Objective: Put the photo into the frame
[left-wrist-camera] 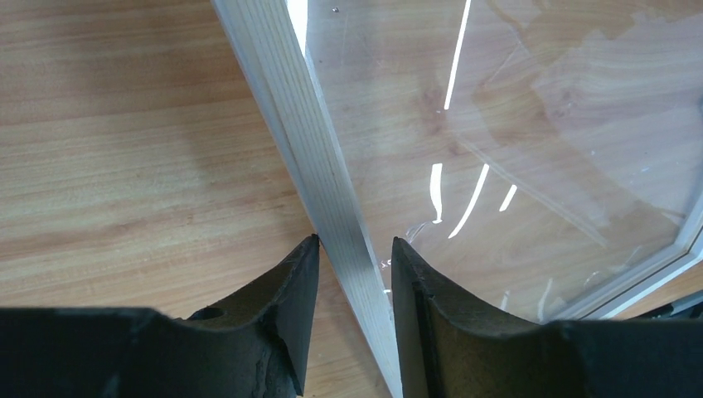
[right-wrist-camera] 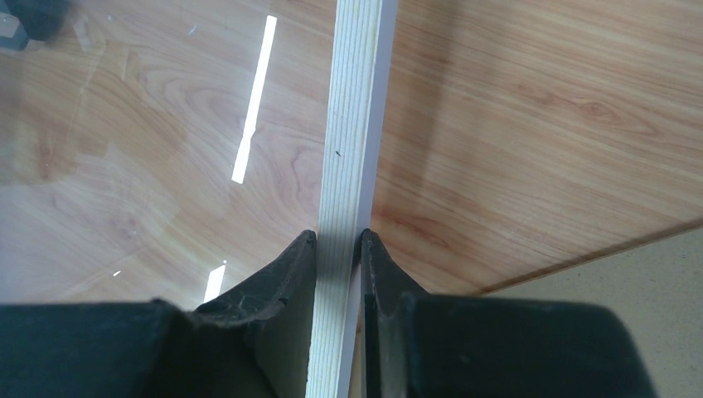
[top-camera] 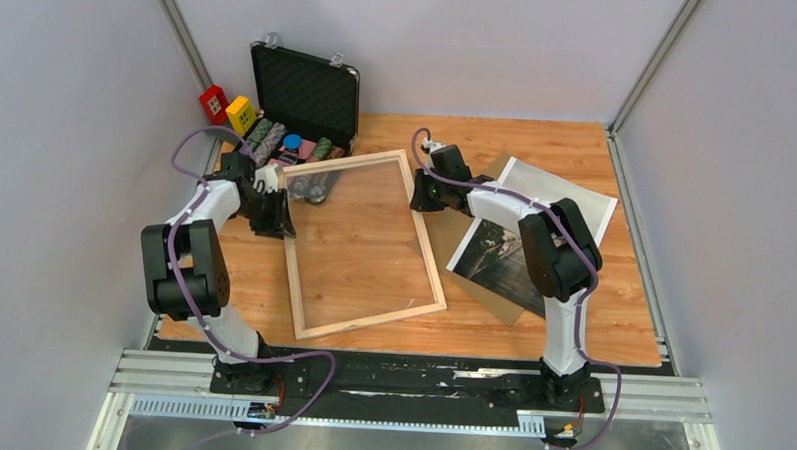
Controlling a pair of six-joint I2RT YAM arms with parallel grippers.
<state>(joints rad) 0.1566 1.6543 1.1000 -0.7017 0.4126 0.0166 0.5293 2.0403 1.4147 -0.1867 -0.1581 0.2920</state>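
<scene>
overhead: frame (top-camera: 371, 321) lying askew, left gripper (top-camera: 283, 216) at its left rail, right gripper (top-camera: 418, 196) at its right rail; photo (top-camera: 493, 256) just right of the frame, held by neither. left wrist: astride the frame (left-wrist-camera: 307, 141) rail, jaws half apart, one pad touching, the other just clear. right wrist: pinched tight on the frame (right-wrist-camera: 356, 108) rail, a pad on each side.
</scene>
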